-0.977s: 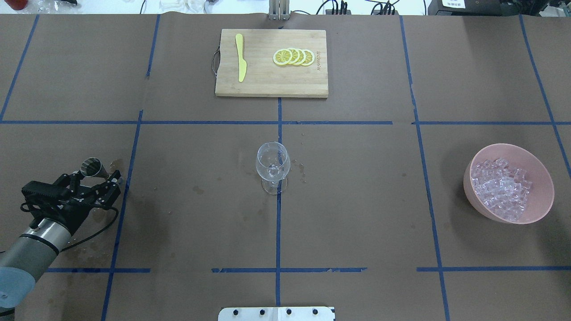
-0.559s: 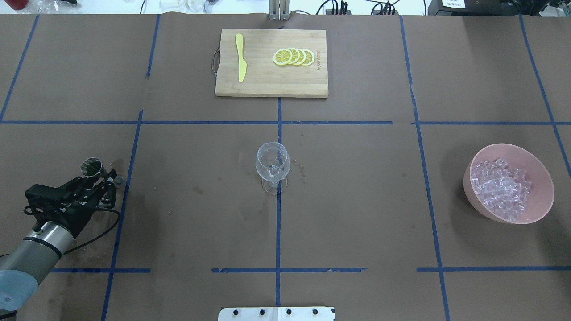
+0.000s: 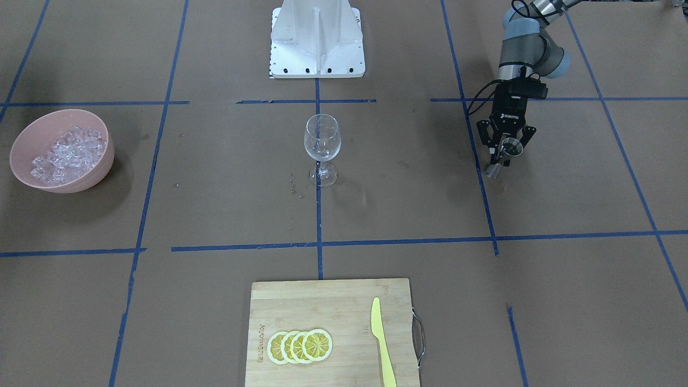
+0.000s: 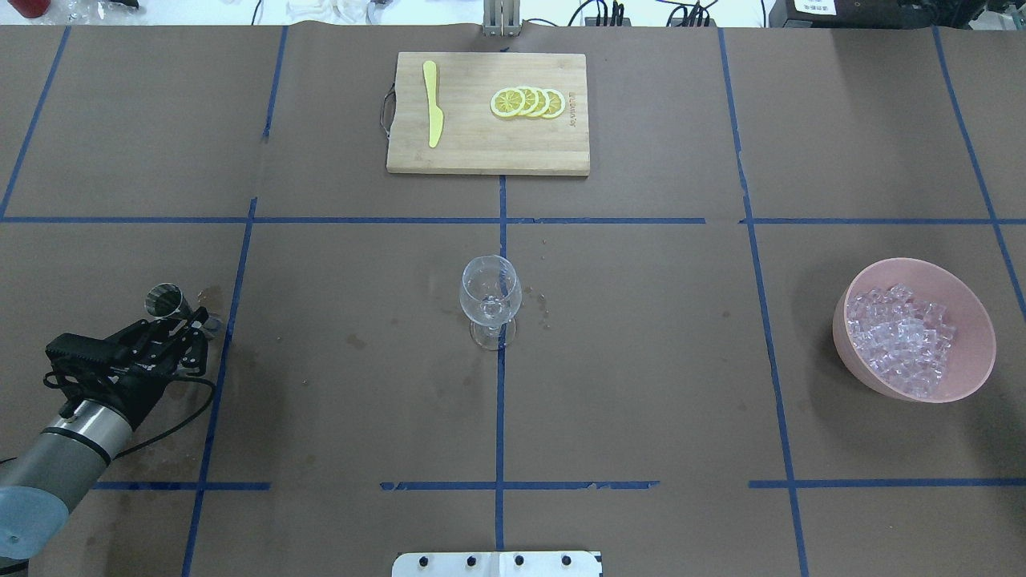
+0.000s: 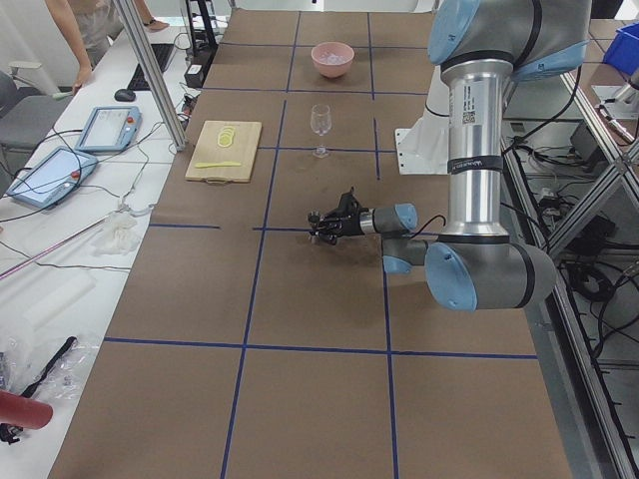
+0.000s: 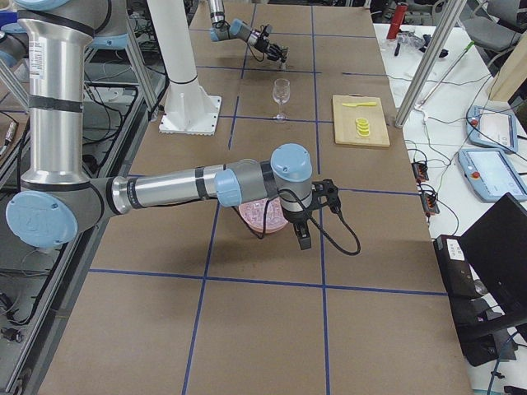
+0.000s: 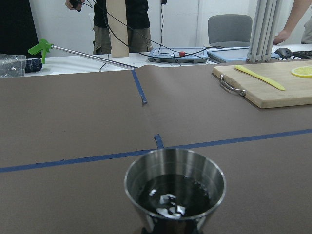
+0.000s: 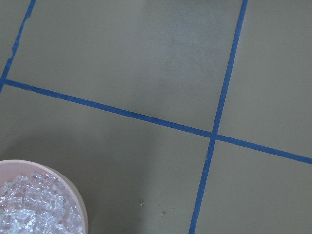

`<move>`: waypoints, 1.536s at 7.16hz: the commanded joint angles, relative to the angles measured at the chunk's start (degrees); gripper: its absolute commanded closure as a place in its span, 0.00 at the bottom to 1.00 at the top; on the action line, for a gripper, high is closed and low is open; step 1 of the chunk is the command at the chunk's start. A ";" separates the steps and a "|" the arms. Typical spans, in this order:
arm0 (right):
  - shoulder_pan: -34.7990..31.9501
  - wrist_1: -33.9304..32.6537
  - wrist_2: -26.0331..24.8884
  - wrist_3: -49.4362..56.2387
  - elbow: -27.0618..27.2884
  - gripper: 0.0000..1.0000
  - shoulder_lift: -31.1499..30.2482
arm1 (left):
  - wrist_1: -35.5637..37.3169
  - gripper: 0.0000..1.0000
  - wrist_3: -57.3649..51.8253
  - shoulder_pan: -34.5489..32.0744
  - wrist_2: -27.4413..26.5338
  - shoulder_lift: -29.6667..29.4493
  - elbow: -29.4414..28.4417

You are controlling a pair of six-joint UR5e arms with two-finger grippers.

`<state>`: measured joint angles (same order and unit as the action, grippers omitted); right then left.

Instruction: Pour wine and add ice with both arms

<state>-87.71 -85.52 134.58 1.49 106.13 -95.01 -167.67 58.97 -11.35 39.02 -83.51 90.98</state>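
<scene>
A: Where does the steel jigger (image 4: 163, 300) point?
B: At the overhead view's lower left, mouth tilted toward the upper left, the left gripper (image 4: 186, 328) clamping it.
A: And the right gripper?
B: Wide open and empty, above the pink bowl. Ice (image 4: 902, 340) fills the pink bowl (image 4: 974, 361).

Light was even and bright, from overhead. Soft shadows lay on the counter (image 4: 641, 361) beside the bowl (image 3: 102, 161) and under the left arm (image 3: 529, 51). Highlights glinted inside the steel cup (image 7: 174, 192), whose near rim was slightly soft. The glass (image 4: 490, 300) showed faint glare. The far background in the left wrist view was a little washed out.
</scene>
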 commanded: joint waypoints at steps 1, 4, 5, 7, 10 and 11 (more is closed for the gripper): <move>0.00 0.00 -0.02 0.00 0.04 0.00 0.00 | 0.06 0.72 -0.09 0.01 -0.61 0.01 -0.01; 0.00 0.00 0.07 0.09 -0.05 0.00 0.00 | -0.12 1.00 -0.61 -0.08 -1.05 0.54 0.86; 0.00 0.00 -0.02 0.09 -0.14 0.00 0.00 | -0.12 1.00 -1.31 -0.16 -2.01 0.62 1.65; 0.00 0.00 0.07 0.09 -0.14 0.00 0.00 | -5.26 1.00 -20.26 -0.17 -1.76 0.54 6.64; 0.00 0.00 0.07 0.00 -0.14 0.00 0.00 | -10.32 1.00 -39.11 -1.04 0.70 -3.93 10.16; 0.00 0.00 0.07 0.00 -0.14 0.00 0.00 | -8.75 1.00 -39.11 -1.13 1.05 -6.73 10.79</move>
<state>-87.71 -85.52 134.65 1.53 105.99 -95.01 -177.52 21.10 -12.30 39.36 -87.29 100.41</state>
